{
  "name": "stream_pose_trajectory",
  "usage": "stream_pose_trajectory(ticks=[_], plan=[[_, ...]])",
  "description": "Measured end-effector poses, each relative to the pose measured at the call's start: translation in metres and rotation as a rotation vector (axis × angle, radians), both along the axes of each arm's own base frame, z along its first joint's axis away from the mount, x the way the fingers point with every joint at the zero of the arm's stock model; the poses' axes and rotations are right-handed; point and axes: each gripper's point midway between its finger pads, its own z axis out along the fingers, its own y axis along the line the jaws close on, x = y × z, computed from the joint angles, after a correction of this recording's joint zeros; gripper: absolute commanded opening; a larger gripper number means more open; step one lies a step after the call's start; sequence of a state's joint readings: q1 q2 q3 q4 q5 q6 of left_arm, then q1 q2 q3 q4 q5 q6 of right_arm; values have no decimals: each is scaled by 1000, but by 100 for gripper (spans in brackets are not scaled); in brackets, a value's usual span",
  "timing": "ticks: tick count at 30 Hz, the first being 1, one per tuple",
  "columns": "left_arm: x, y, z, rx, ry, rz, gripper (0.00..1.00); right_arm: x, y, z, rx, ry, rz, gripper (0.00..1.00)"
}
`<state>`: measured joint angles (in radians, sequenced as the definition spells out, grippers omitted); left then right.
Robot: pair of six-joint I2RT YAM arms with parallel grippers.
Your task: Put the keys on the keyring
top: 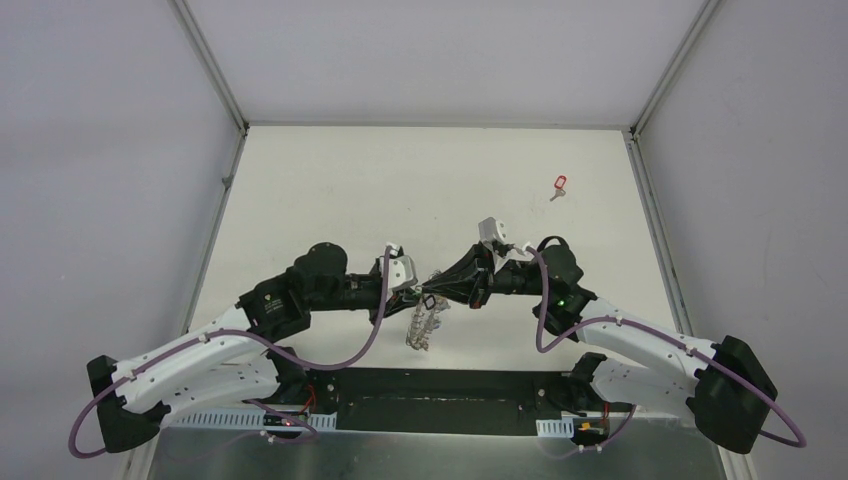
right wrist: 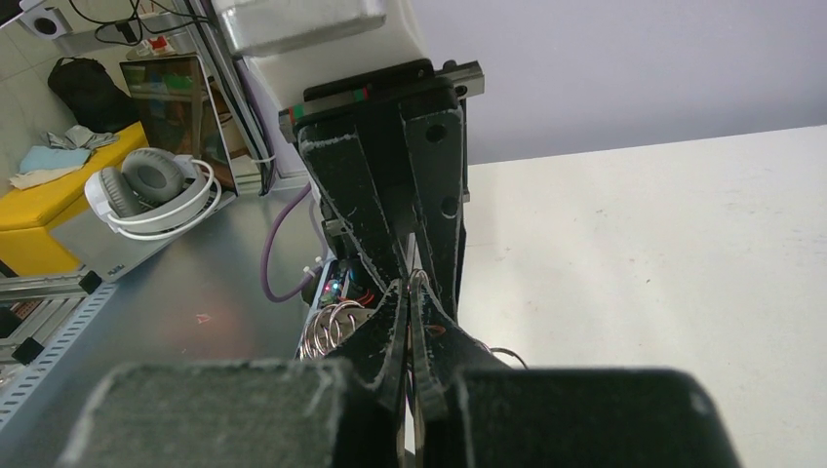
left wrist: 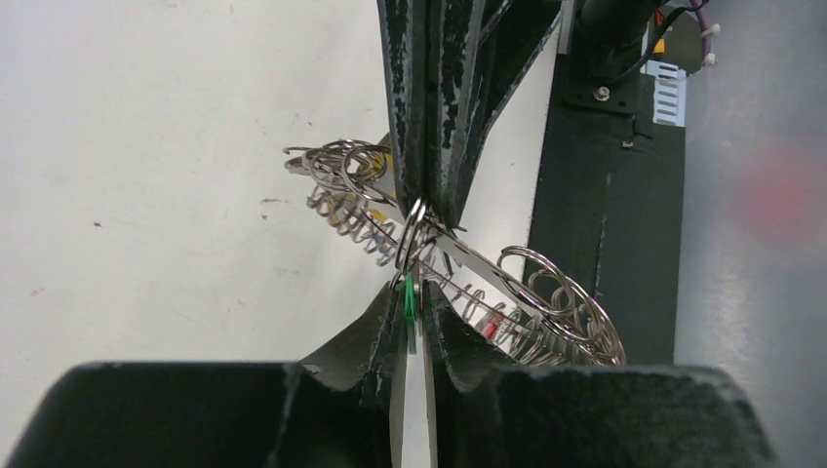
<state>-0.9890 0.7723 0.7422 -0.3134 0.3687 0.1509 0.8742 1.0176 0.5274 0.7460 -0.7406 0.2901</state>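
Above the table (top: 350, 200), near its front middle, the keyring (left wrist: 488, 273) hangs tilted, pinched tight in my right gripper (left wrist: 426, 200). My left gripper (left wrist: 413, 292) clamps a green-tagged key (left wrist: 410, 307) just beneath. Both forearms reach inward, wrists meeting head-on. My fingers (left wrist: 458, 341) hide the key's blade, and a red-tagged key (top: 560, 183) lies well apart.

A white table (top: 330, 190) carries one red-tagged key (top: 560, 185) lying toward its far right

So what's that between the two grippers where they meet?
The keyring hangs between the left gripper and the right gripper, and a green-tagged key is pinched in the left one. The left wrist view shows it clearest.
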Motion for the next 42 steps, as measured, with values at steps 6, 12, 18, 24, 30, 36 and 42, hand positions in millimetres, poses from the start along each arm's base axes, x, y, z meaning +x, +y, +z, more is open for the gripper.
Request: stream_pose_trajectory(ticks=[6,12,18,24,30,36,42], plan=[[-4,11,0,16,-3,9,42,0,0,4,14,-11,-1,0],[-10,27,36,-102,-83,36,37,0,0,4,15,-12,0,0],[-11,30,62,-208,-135,47,35,-2,0,4,13,-9,7,0],[-6,20,61,-217,-117,47,36,-4,-1,3,12,-3,18,0],[-5,7,53,-201,-80,20,25,-5,-1,3,9,1,28,0],[-8,4,55,-214,-65,-1,0,-5,-1,3,10,1,29,0],[-9,5,57,-223,-53,2,0,-5,-1,4,13,-2,26,22]])
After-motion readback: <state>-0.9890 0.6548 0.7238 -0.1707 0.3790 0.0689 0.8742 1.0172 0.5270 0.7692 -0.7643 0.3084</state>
